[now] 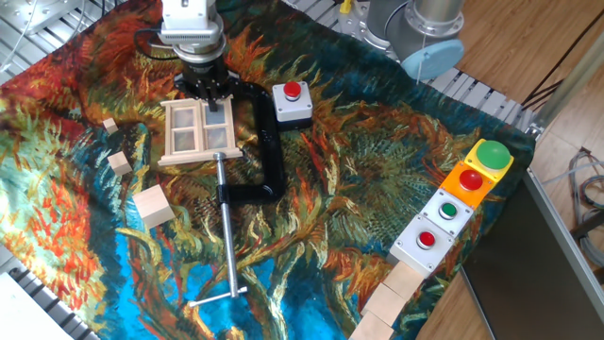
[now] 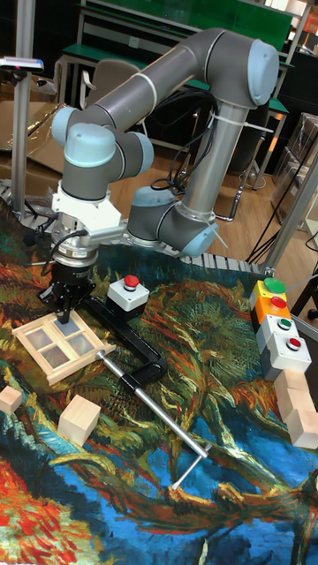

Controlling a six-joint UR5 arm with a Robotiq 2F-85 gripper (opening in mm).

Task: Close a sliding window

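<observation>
The small pale wooden sliding window point(image 1: 199, 133) with square panes lies flat on the colourful patterned cloth point(image 1: 321, 227), near its far left corner. The black two-finger gripper point(image 1: 211, 98) stands over the window's far edge; its fingers are close together, but I cannot tell if they grip anything.

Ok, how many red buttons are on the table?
3. One on the grey box beside the clamp; two in the right-hand row, second and fourth from the far end. None seems hidden.
</observation>
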